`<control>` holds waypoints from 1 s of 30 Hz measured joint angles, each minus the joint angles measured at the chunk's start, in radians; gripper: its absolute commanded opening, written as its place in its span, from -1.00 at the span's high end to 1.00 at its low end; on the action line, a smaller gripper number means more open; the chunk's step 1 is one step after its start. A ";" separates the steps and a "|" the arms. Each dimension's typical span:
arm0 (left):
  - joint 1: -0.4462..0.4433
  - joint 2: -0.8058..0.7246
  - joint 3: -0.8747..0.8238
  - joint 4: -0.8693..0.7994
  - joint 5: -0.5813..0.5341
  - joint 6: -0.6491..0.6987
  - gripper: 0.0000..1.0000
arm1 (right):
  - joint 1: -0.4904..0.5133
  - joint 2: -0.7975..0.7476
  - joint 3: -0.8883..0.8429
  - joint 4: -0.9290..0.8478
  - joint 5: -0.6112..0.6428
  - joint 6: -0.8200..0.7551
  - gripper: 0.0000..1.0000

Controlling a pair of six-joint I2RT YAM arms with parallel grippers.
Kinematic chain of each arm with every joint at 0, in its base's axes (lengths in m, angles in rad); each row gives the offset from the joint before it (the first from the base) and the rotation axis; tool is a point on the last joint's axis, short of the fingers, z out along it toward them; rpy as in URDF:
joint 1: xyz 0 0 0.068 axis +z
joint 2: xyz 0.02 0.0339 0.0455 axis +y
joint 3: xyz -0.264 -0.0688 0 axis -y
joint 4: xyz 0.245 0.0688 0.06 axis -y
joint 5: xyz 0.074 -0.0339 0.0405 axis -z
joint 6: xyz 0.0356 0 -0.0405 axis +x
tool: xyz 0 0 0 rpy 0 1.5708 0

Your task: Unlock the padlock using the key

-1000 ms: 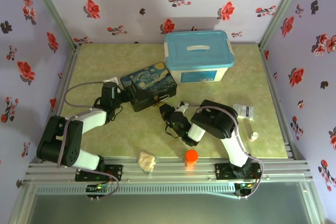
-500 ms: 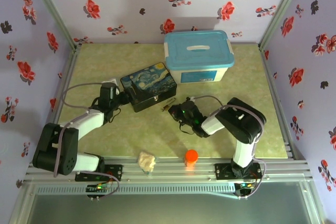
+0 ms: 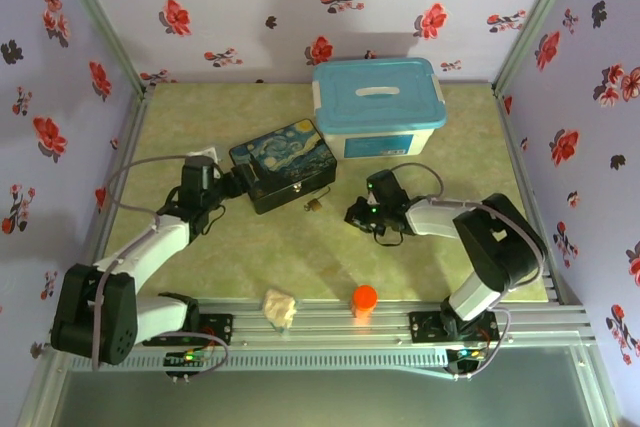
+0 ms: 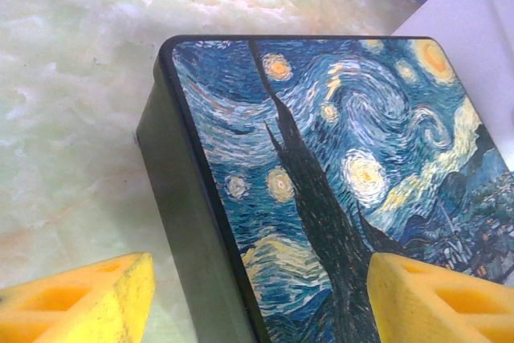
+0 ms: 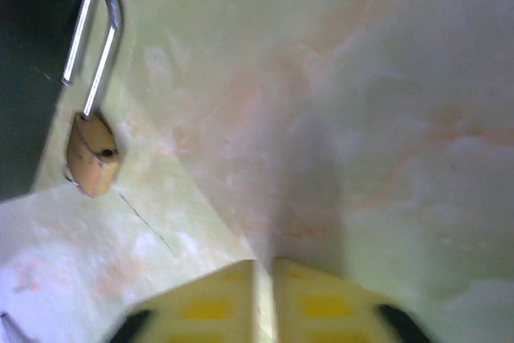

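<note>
The tiny brass padlock [image 3: 314, 205] lies on the table just in front of the painted box [image 3: 283, 163]. In the right wrist view the padlock [image 5: 91, 155] lies flat at the far left, its silver shackle [image 5: 91, 40] reaching to the box's dark side. My right gripper [image 3: 356, 215] rests a little to the right of it, apart from it; its yellow fingers [image 5: 201, 303] stand almost together with nothing visible between them. My left gripper [image 4: 257, 303] is open, straddling the box's left corner [image 4: 173, 50]. The key is hidden.
A blue-lidded white bin [image 3: 376, 107] stands behind the box. An orange cap [image 3: 365, 297] and a crumpled beige wad [image 3: 280, 307] sit at the near edge. A small clear bag [image 3: 464, 210] and a white bit [image 3: 484, 260] lie at the right.
My right arm has swung to the right, pulling its gripper back from the box front; the padlock now lies uncovered on the table. The left arm has shifted its elbow slightly toward the near edge, staying at the box.
</note>
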 measured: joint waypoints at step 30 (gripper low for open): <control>0.010 -0.091 -0.099 -0.054 0.065 0.000 -0.42 | 0.332 0.385 0.620 -0.428 0.635 -0.108 -0.19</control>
